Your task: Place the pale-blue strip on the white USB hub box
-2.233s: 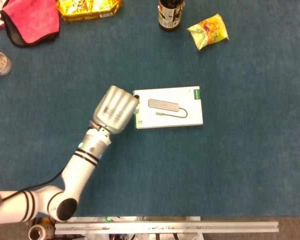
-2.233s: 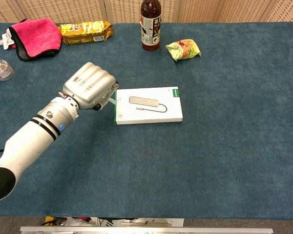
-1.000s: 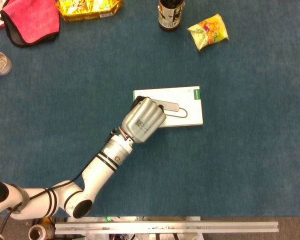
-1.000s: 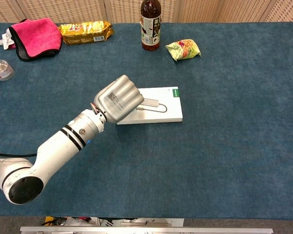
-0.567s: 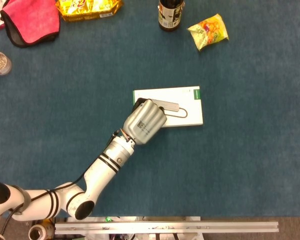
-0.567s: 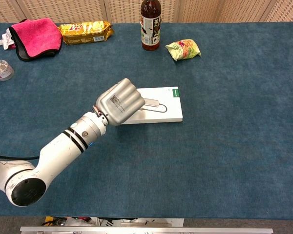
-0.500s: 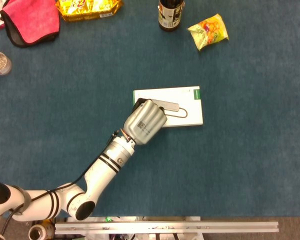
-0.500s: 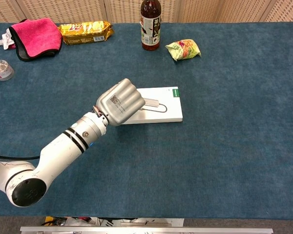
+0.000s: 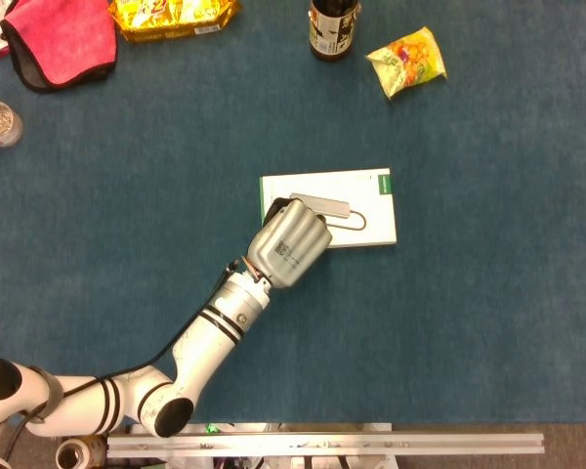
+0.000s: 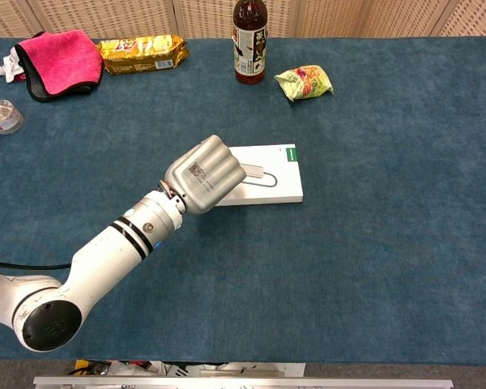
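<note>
Since the earliest frames, left hand (image 9: 289,245) has travelled from beside the box's left edge to a position over its left portion, at centre frame, and has eased slightly lower-right in the last half second. White USB hub box (image 9: 356,205) lies flat on blue table (image 9: 488,322), its left third covered by the hand in both views. Fingers are curled into a fist, knuckles uppermost. Pale-blue strip is not visible now; presumably it sits beneath the fist, though whether it is gripped cannot be confirmed. Judgement: the hand is held over the box to release the strip there. Right hand not in view.
</note>
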Controlling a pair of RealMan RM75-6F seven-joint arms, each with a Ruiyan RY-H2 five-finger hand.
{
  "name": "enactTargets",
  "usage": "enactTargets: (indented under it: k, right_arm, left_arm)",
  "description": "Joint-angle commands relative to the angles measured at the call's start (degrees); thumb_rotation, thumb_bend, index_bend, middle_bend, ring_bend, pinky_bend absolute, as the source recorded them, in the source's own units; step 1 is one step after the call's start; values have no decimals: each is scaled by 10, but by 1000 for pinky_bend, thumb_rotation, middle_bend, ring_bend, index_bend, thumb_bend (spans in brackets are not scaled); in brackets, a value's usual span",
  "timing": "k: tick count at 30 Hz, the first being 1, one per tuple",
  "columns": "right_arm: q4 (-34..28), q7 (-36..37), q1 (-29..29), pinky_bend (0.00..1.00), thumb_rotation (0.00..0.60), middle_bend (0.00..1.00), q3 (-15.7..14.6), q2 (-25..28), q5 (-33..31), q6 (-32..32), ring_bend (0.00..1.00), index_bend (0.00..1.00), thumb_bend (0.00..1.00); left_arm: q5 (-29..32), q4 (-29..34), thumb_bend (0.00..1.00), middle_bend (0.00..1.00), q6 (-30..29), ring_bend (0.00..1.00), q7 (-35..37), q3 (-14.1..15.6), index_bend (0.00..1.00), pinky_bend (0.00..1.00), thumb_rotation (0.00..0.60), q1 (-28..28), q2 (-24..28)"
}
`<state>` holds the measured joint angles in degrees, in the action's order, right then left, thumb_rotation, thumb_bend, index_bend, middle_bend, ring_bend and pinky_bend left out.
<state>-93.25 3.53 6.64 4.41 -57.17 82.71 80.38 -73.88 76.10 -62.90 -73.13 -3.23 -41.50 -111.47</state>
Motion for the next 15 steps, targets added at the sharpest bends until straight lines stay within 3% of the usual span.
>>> enactTargets:
  k: [1,15]
  right_arm:
    - [0,0,-1,406,504,447,0,0,0,1,380,265,260]
    - [2,1,-1,406,506,448,1,-1,1,2,380,265,260]
  left_arm:
    - [9,1,379,989,0,1000,-4,-7,497,1000,600,-1,-5]
    - [36,11,375,988,-11,1000,-24,-18,465,1000,600,-3,-9]
